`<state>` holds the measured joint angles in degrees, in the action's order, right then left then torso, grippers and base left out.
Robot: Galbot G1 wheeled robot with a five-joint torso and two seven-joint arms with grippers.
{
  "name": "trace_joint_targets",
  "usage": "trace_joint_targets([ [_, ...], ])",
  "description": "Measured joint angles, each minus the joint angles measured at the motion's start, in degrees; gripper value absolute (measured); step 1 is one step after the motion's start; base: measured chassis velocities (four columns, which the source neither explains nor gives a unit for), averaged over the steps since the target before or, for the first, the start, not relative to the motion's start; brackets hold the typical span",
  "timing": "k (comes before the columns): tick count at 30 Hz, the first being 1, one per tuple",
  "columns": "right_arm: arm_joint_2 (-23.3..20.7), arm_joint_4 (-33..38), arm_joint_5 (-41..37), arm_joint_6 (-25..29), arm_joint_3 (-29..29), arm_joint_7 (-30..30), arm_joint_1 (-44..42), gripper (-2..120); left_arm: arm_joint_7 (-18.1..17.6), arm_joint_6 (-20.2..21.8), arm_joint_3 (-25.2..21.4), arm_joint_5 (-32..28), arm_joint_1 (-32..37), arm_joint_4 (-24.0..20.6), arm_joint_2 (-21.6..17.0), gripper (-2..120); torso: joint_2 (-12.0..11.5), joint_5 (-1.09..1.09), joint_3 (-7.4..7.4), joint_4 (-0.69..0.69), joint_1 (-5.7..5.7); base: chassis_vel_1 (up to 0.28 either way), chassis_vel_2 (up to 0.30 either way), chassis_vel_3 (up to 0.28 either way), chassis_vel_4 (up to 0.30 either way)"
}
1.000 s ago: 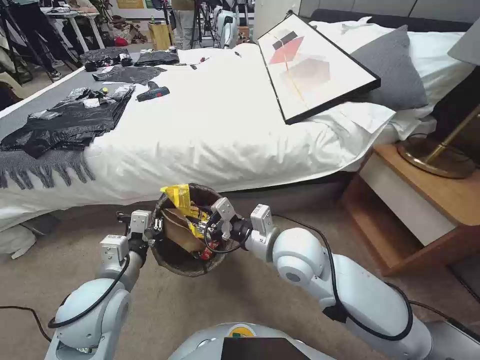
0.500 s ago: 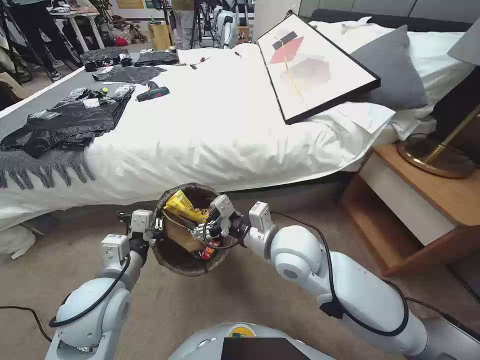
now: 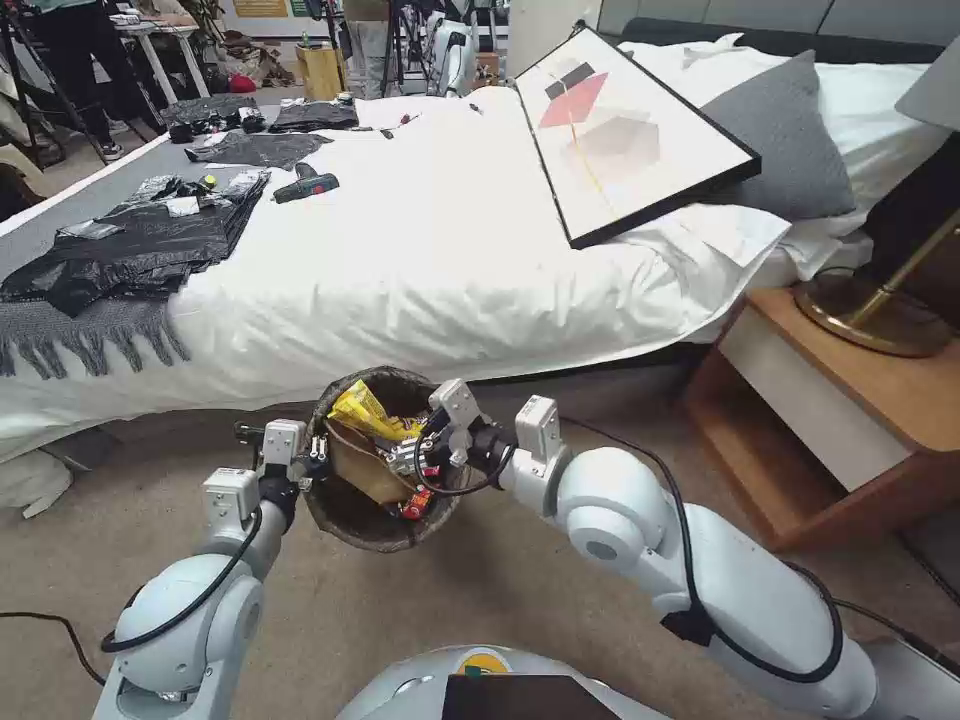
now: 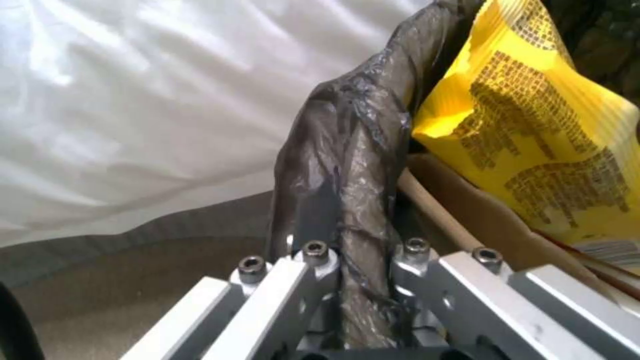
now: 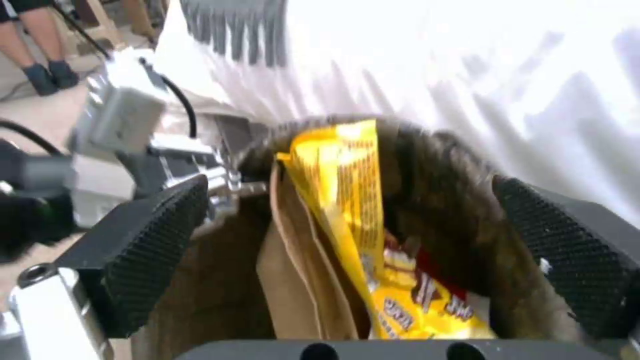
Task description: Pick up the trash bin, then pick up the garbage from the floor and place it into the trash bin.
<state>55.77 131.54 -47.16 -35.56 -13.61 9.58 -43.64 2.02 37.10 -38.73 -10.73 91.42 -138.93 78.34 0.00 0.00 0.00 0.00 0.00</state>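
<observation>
Trash bin (image 3: 375,520): held above the carpet beside the bed's (image 3: 420,260) long edge, its dark bag folded over the rim.
Left gripper (image 3: 312,455): clenched on the bin's rim at the robot's left side.
Right gripper (image 3: 415,462): fingers (image 5: 143,245) spread wide apart, poised over the bin's mouth, grasping nothing.
Garbage: yellow wrapper (image 3: 365,412) and brown paper bag (image 3: 355,470) lay inside the bin, just beside the right gripper.

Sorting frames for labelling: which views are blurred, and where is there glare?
Right wrist view: motion-blurred, the yellow wrapper smeared. Left wrist view: sharp on the trash bin rim, the white bed sheet washed out. Head view: crisp, evenly lit.
</observation>
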Motion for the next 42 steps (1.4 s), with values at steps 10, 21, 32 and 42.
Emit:
trace_joint_targets([
  [10, -3.5, 4.8, -0.1, 1.4, 7.9, -0.2, -6.0, 100, 0.0, 0.0, 0.0, 0.0, -0.1, 0.3, 0.0, 3, 0.0, 0.01, 0.0, -0.01, 0.0, 0.0, 0.0, 0.0, 0.0],
  [21, -3.1, 4.9, 11.2, 7.0, 23.3, -0.5, -20.5, 100, 0.0, -0.2, -0.9, -0.6, -0.3, 0.3, -0.1, 3, 0.0, 0.0, 0.0, 0.0, 0.0, 0.0, 0.0, 0.0, 0.0],
  [32, 3.5, 5.1, 24.1, 16.3, 41.0, -2.9, -38.8, 100, 0.1, -0.4, -1.4, -1.2, -0.5, 0.2, -0.2, 3, 0.0, 0.0, 0.0, -0.01, 0.0, 0.0, 0.0, 0.0, 0.0],
  [42, 13.3, 4.9, 35.4, 23.2, 45.2, -2.8, -47.5, 100, 0.2, -0.4, -1.8, -1.8, -0.6, 0.3, -0.5, 3, 0.0, -0.01, 0.0, -0.01, 0.0, 0.0, 0.0, 0.0, 0.0],
])
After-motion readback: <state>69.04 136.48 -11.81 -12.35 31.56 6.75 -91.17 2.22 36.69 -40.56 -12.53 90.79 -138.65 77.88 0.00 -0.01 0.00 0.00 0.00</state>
